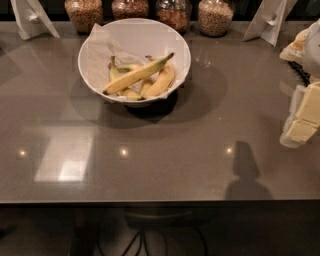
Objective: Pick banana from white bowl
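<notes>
- Grey-brown polished table (160, 165) nearest: glossy, dotted with small reflected light spots (123, 150), with a pale square glare toward the left.
- Dark shadow (245, 172) on the table right of centre, near the front edge.
- A little farther back, at the right edge of the view: gripper (300, 127), cream and pale yellow, only partly in frame, above the table and well apart from the bowl. Spread or closed: spread. No contact with any fruit.
- Farther back, left of centre: white bowl (81, 62), large and round, standing on the table, lined with crumpled white paper (107, 45).
- Inside the bowl, on top: banana (140, 73), the longest, nearly straight, yellow, lying slantwise across the rest. Dark greenish tip up near the right rim, other end down at the front-left rim.
- Under and beside it: shorter bananas (162, 82), more curved, also yellow.
- Farthest, along the back edge: four glass jars (84, 14) of grains in a row behind the bowl.
- At the back corners: white stands (31, 19), one left, one right.
</notes>
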You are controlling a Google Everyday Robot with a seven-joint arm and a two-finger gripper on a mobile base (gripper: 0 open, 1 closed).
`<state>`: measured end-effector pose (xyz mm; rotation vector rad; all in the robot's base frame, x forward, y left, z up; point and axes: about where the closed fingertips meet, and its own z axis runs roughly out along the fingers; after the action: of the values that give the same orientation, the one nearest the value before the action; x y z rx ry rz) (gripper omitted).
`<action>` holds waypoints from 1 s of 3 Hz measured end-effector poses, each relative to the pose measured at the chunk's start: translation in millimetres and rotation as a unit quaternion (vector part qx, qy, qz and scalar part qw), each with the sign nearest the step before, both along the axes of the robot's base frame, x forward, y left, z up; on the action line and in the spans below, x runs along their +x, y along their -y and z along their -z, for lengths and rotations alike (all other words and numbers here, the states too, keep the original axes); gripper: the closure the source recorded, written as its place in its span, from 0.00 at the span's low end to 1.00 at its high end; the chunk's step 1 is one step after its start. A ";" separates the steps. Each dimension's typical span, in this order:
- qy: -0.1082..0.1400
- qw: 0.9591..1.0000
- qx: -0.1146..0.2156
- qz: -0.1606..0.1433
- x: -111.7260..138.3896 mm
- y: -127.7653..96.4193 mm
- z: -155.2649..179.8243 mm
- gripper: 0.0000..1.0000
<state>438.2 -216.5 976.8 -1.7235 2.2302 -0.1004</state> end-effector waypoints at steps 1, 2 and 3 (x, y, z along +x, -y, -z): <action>0.000 1.000 0.000 0.000 0.1 -0.1 0.0 0.00; 0.020 1.000 0.017 -0.012 5.1 -7.5 -3.3 0.00; 0.051 0.996 0.054 -0.043 21.4 -25.8 -6.2 0.00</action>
<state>459.6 -190.7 983.0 -1.7154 2.0475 -0.0459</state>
